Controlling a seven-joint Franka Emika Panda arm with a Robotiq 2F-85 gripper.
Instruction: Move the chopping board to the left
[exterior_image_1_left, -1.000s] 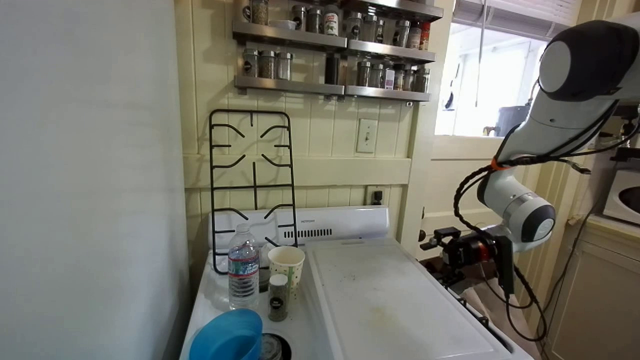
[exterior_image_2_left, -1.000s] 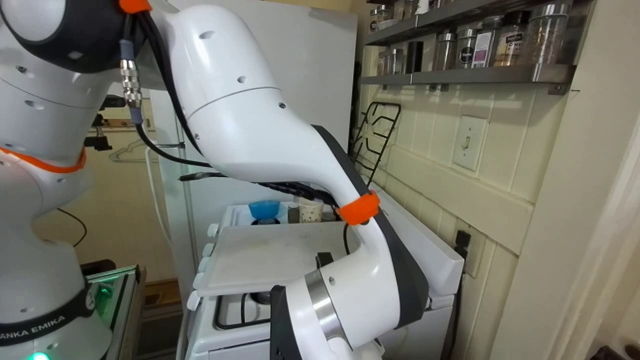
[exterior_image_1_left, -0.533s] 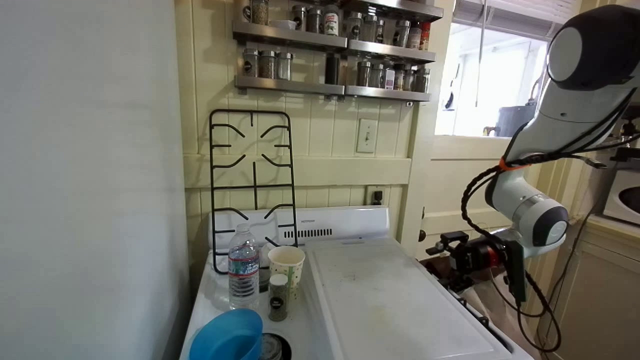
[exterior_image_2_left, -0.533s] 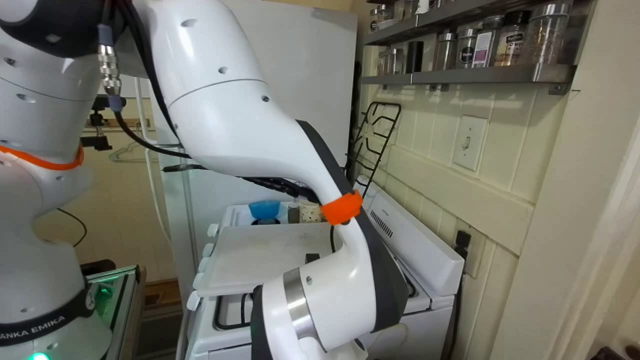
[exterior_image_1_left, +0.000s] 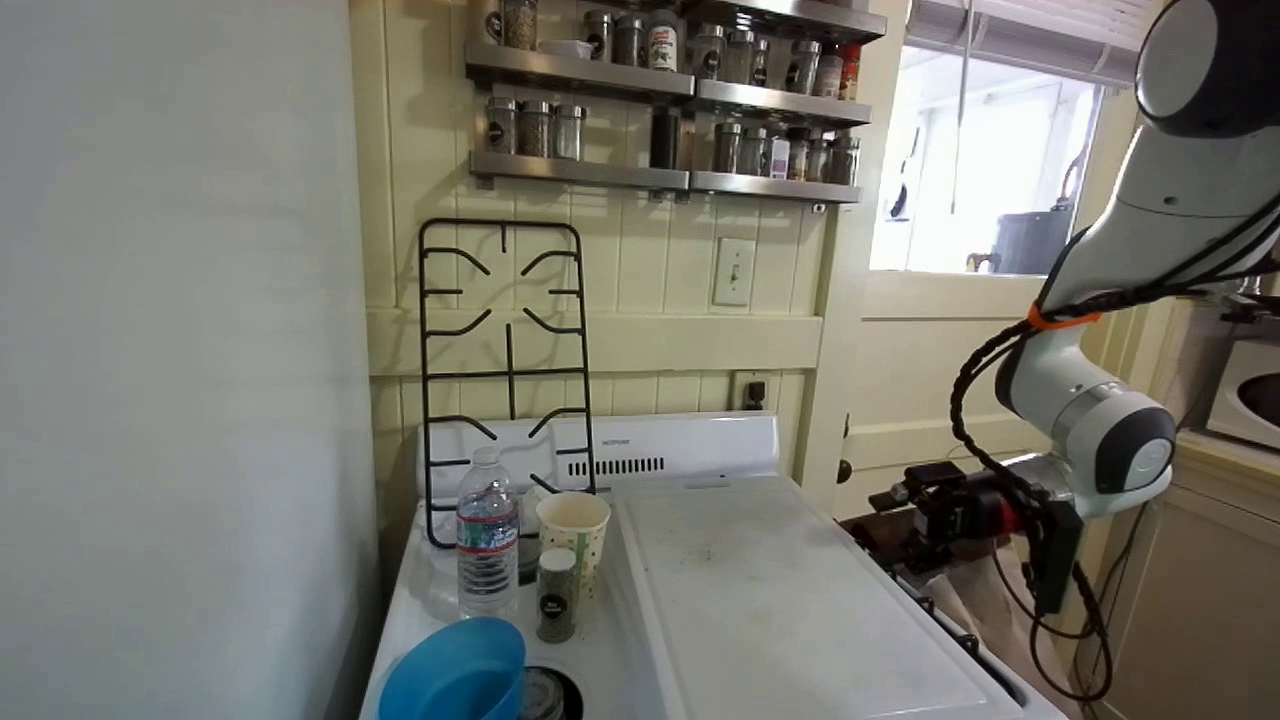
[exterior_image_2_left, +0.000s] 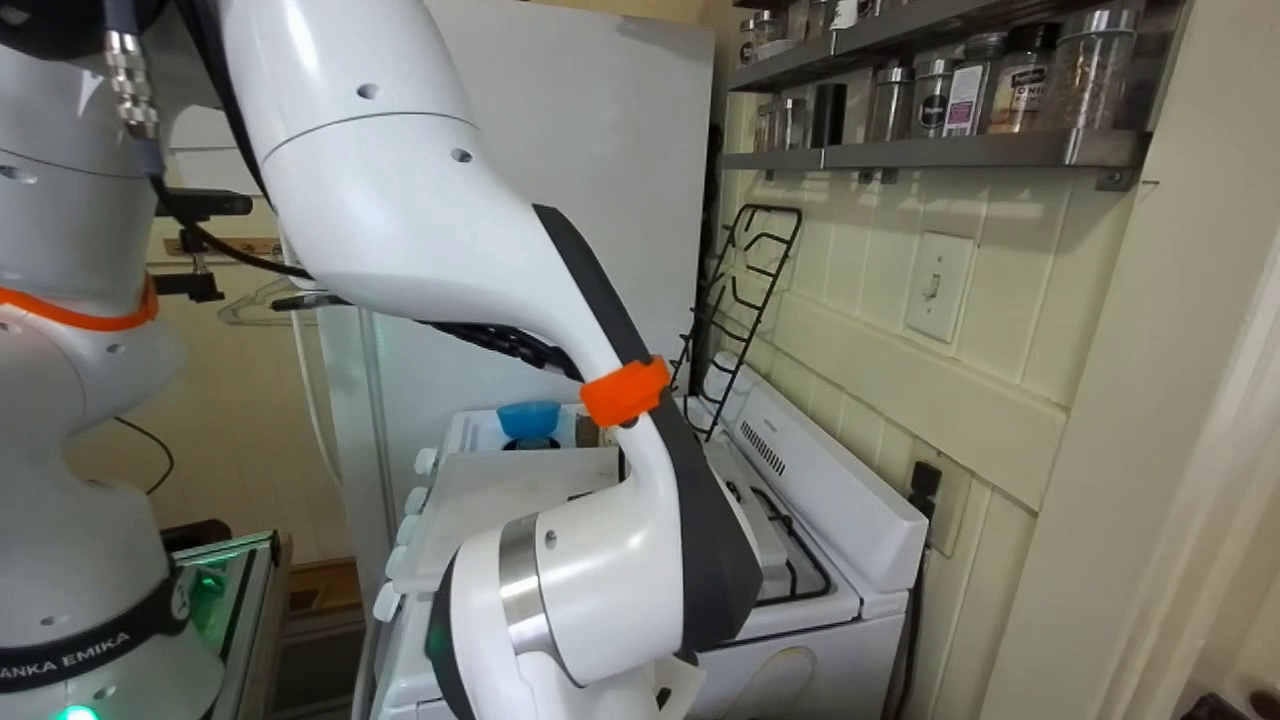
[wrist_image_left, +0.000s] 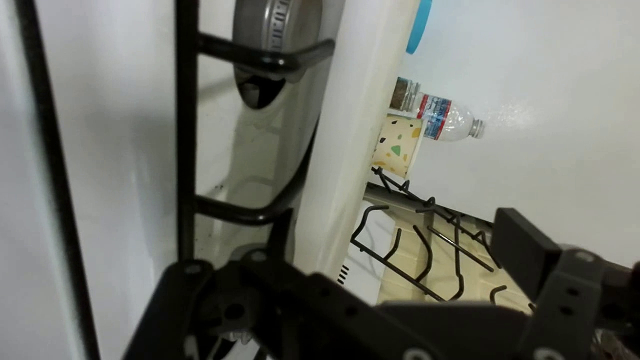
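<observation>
The chopping board (exterior_image_1_left: 780, 600), a big thin white slab, lies flat on top of the white stove. In an exterior view the arm covers part of the chopping board (exterior_image_2_left: 500, 490). My gripper (exterior_image_1_left: 885, 545) is low beside its right edge, partly dark and hard to make out there. In the wrist view the gripper (wrist_image_left: 357, 262) is open, its fingers (wrist_image_left: 525, 250) wide apart. The near edge of the chopping board (wrist_image_left: 350, 115) shows ahead in the gap, apparently without contact. The arm hides the gripper in an exterior view.
Black grate bars (wrist_image_left: 186, 125) and a burner (wrist_image_left: 277, 30) lie close to the gripper. Left of the board stand a water bottle (exterior_image_1_left: 487, 540), paper cup (exterior_image_1_left: 573, 530), spice jar (exterior_image_1_left: 556, 597) and blue bowl (exterior_image_1_left: 455, 668). Another grate (exterior_image_1_left: 508, 374) leans on the wall.
The arm and gripper have shifted right in an exterior view, and left in an exterior view, uncovering the rear grate there. The board has stayed in place; the gripper remains open.
</observation>
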